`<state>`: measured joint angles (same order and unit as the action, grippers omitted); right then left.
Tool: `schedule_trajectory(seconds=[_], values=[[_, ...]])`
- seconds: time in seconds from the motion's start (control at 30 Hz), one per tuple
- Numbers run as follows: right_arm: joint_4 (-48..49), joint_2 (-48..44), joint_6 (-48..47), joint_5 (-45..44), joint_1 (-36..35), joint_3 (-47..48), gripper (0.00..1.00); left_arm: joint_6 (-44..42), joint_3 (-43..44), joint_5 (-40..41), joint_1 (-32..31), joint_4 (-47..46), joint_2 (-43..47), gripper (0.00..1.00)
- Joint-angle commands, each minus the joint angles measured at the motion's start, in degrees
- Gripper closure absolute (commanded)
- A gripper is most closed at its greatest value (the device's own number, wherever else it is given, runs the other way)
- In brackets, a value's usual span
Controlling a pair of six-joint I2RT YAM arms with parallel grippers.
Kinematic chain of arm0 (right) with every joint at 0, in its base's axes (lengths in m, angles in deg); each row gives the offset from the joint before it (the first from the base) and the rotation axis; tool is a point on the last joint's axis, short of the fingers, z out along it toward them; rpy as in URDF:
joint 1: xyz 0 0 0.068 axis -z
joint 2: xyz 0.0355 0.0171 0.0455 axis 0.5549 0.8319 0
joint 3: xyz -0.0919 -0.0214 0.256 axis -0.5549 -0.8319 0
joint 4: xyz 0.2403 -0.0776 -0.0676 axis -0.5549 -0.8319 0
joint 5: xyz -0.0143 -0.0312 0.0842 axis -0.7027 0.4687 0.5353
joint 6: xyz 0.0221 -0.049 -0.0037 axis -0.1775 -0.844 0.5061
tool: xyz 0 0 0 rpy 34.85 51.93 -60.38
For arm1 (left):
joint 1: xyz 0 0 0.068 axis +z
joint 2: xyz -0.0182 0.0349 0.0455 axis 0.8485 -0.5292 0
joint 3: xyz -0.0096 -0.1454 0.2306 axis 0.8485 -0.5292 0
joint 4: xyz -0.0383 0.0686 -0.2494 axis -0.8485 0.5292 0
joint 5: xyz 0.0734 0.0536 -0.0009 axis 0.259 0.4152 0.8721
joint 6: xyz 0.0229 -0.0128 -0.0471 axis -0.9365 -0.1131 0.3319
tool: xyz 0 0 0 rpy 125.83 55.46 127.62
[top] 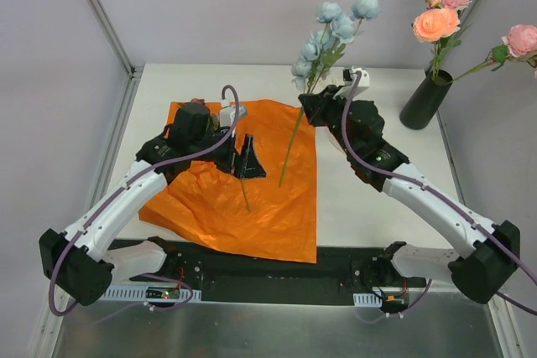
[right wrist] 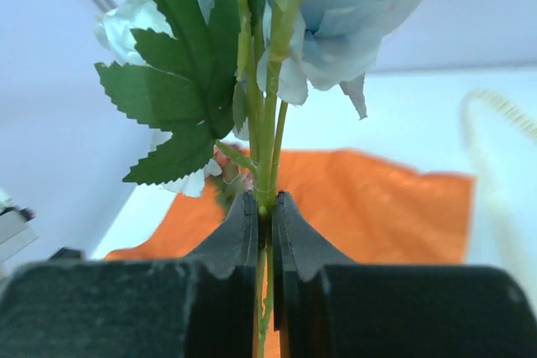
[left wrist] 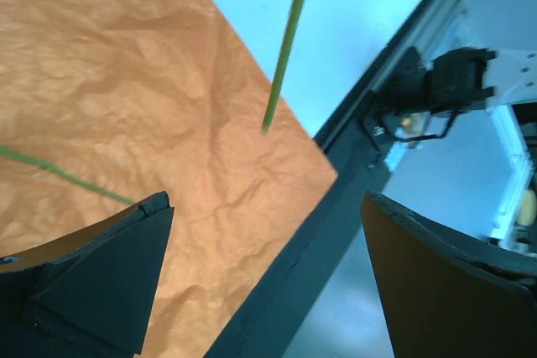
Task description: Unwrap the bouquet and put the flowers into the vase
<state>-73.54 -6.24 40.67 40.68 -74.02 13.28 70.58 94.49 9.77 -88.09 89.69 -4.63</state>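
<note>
One blue flower stem (right wrist: 268, 123) pinched in right gripper (right wrist: 263, 203), held above orange paper (top: 252, 207); left gripper (left wrist: 264, 199) spread wide, empty. Mid-transfer; next, swing to vase (top: 425, 100) at back right, stem-end first.

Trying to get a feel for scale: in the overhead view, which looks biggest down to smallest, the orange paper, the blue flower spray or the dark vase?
1. orange paper, easily the largest.
2. blue flower spray, long but thin; raised nearer the camera, so its lead is unsure.
3. vase, shortest.
</note>
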Motion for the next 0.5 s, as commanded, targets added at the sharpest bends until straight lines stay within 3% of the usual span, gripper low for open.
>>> schedule_trajectory(seconds=[0.0, 0.23, 0.33, 0.47], values=[[6.18, -5.61, -21.55, -9.27, 0.59, 3.99, 1.00, -9.24, -0.05, 10.41, -0.37, 6.09, 5.30, 0.01], [14.87, -9.74, -42.74, -11.92, 4.09, 6.19, 1.00, -11.09, -4.02, 26.69, -0.45, 6.18, 8.74, 0.01], [18.83, -10.98, -49.17, -10.87, 8.66, 6.37, 1.00, -10.83, -4.37, 28.82, -0.46, 6.09, 9.44, 0.01], [24.46, -11.69, -50.50, -8.41, 17.00, 7.51, 1.00, -10.74, -4.37, 30.22, -0.45, 6.09, 9.97, 0.01]])
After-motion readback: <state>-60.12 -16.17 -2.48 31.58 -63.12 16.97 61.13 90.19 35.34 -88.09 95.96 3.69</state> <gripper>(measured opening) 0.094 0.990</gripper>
